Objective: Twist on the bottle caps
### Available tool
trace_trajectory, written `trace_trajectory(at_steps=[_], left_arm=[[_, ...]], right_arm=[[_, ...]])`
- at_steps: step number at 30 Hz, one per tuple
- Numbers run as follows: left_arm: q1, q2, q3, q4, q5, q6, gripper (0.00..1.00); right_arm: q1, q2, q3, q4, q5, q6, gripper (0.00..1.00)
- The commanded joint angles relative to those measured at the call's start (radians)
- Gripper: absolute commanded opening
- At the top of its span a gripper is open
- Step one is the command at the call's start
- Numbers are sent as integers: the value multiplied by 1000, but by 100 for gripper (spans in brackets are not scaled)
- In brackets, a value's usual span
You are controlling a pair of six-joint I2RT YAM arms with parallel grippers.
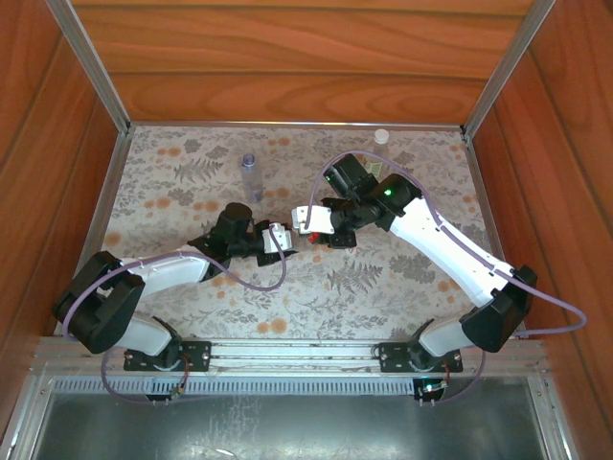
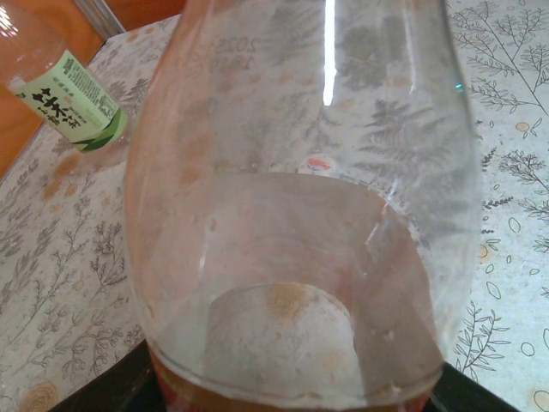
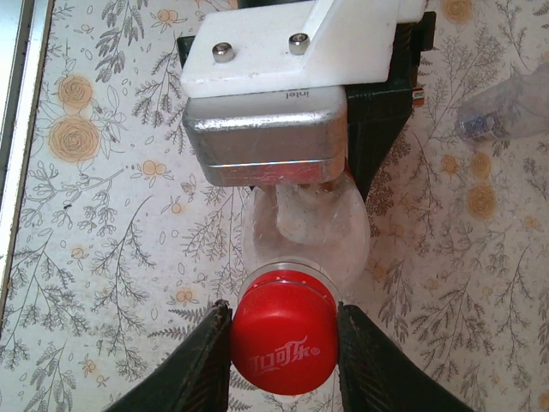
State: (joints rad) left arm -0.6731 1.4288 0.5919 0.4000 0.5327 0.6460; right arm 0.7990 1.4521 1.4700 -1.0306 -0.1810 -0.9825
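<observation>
I see the red cap [image 3: 283,343], round glossy plastic with white lettering, set against the mouth of the clear bottle [image 3: 304,232], whose neck runs off toward twelve o'clock. My right fingers [image 3: 193,365] clench the cap at nine and three o'clock. My left fingers [image 2: 107,395] grasp the bottle's smooth body over the floral desk [image 3: 103,257].

Clear bottle [image 2: 300,215] jammed right up against the left wrist lens, neck cut off at the top, base lost at the bottom! Green-labelled bottle [image 2: 73,99] clipped by the left edge. From the right wrist, red cap [image 3: 283,343] hides the neck, silver camera housing [image 3: 266,137] covers the body, bluish bottle [image 3: 506,116] a blur. White cap [image 1: 381,136] at the table [image 1: 364,287] far edge: too small for detail
</observation>
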Motion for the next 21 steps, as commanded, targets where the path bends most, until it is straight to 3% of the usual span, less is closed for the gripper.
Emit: trace_trajectory(at_steps=[1, 7, 13, 16, 21], left_arm=[[4, 31, -6, -101, 30, -39, 49], [5, 23, 0, -102, 21, -61, 49], [4, 2, 15, -99, -26, -79, 49], [1, -11, 19, -98, -69, -85, 49], [-17, -34, 19, -71, -234, -107, 48]], right_arm=[[10, 18, -7, -2, -5, -42, 33], [8, 32, -4, 1, 9, 14, 28], [9, 64, 29, -8, 30, 181, 21], [10, 85, 65, -20, 64, 318, 21], [2, 152, 169, -68, 150, 691, 16]])
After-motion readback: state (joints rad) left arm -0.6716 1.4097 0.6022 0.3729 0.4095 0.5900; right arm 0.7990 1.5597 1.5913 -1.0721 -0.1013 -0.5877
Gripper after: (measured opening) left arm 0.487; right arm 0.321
